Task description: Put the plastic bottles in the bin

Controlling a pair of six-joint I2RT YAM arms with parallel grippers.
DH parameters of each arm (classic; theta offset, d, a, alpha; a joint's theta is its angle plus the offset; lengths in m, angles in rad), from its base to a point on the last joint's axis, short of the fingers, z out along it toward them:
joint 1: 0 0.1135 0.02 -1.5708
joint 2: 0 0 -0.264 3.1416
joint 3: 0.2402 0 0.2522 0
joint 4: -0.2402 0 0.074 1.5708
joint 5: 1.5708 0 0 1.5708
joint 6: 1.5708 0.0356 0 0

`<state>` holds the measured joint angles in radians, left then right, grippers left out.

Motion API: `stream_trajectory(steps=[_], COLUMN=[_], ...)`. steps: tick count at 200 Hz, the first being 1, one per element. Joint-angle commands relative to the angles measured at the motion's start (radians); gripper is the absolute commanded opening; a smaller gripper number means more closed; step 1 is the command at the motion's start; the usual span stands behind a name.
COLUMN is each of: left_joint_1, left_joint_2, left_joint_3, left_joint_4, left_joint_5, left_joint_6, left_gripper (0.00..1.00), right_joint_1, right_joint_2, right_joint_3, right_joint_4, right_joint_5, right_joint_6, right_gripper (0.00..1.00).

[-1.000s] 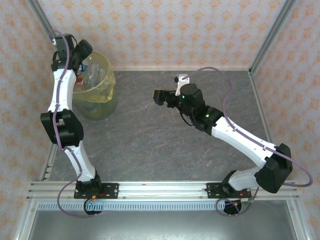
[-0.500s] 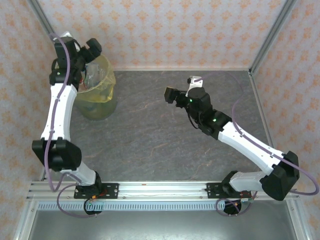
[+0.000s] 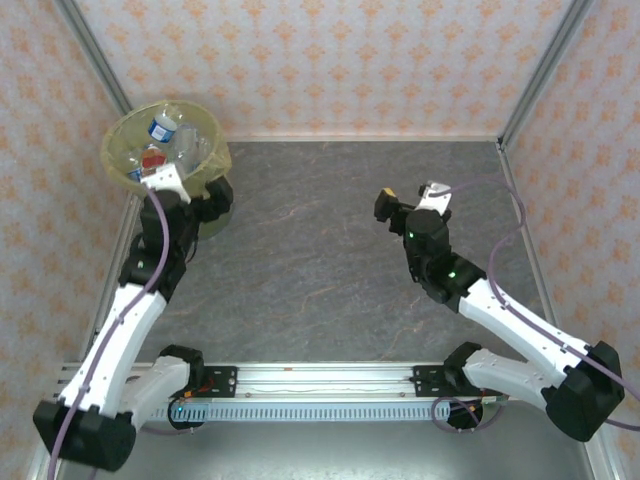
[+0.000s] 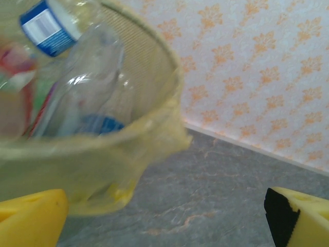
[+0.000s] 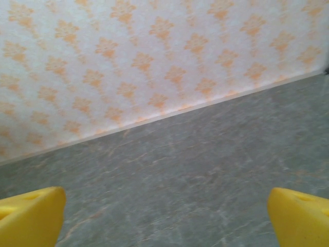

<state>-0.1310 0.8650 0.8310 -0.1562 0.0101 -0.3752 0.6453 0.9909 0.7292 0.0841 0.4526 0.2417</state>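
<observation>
At the upper left of the overhead frame stands the round, bucket-shaped bin (image 3: 116, 158), lined with a crinkled translucent yellow plastic bag. The small plastic bottles (image 3: 163, 127) lie heaped inside it: thin clear ones with blue labels and one with a red-orange label. Just below it the white-and-black left arm (image 3: 125, 315) folds sharply, its elbow at the lower left corner and its wrist beside the bin's wall. Its jaws stand wide, with blunt yellow fingertips (image 4: 31, 216) at both bottom corners of the wrist view and nothing between them. Right of centre, the right arm (image 3: 500, 310) stretches over the grey, veined, stone-look counter (image 3: 300, 270), its jaws wide and empty, facing the orange-patterned wall (image 5: 154, 62).
</observation>
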Motion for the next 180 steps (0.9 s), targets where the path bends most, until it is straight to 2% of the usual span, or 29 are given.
stream_trajectory(steps=[1,31,57,69,123,153,180], left_joint_1=[-0.003,-0.004,-0.004,-0.002,0.017,0.071,0.084], left_joint_2=[-0.132,-0.309,-0.323,-0.276,0.071,0.262,0.386], left_joint_3=[-0.146,-0.340,-0.418,-0.434,-0.497,-0.497,-0.548], left_joint_4=[0.081,0.080,0.075,0.097,0.465,0.686,0.979], left_joint_5=[-0.059,-0.131,-0.254,-0.342,-0.445,-0.426,-0.416], left_joint_6=[0.048,0.044,0.015,0.003,0.129,0.161,0.241], left_gripper=[0.99,0.99,0.99,0.99,0.99,0.99,0.99], right_joint_1=[-0.014,-0.038,-0.062,-0.087,-0.245,-0.326,-0.372], right_joint_2=[-0.056,-0.125,-0.172,-0.182,-0.114,-0.015,0.087], right_joint_3=[-0.073,-0.196,-0.331,-0.391,-0.551,-0.620,-0.617], right_joint_4=[0.109,0.200,0.314,0.356,0.514,0.709,0.817], right_joint_5=[0.135,0.149,0.153,0.147,0.134,0.078,0.034], right_joint_6=[-0.062,-0.139,-0.213,-0.231,-0.210,-0.215,-0.216], right_gripper=[1.00,1.00,1.00,1.00,1.00,1.00,1.00])
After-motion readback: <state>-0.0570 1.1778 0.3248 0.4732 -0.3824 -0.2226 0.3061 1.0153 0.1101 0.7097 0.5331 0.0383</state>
